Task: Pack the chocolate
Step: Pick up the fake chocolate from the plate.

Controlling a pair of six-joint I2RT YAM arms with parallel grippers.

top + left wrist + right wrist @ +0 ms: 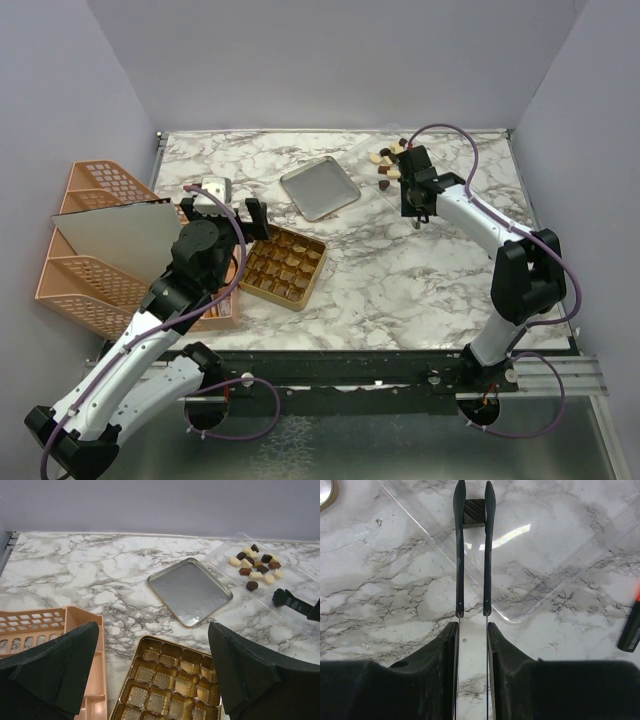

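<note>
The chocolate [388,165] lies in a small loose heap of dark, light brown and cream pieces on a clear plastic sheet [545,555], at the far right of the counter [400,280]; no piece is in the golden tray [283,265] yet, as far as its cells show.

The right claw [413,195] is clamped on a pair of tongs [459,555]; their long axis runs straight out from the claw, toward the sheet. Between the tips sits a small dark ribbed block [474,511]; it is probably one piece already pinched, but I cannot tell this for sure. The heap is just beside this claw, on its far-left side in the view from above, and outside the right wrist view.

The left claw [153,630] stands wide apart and holds nothing; it hangs above the tray, well apart from the heap. The right arm is therefore much nearer to the chocolate; the tray lies toward the near left from it, so I judge the coming carry goes that way.
</note>
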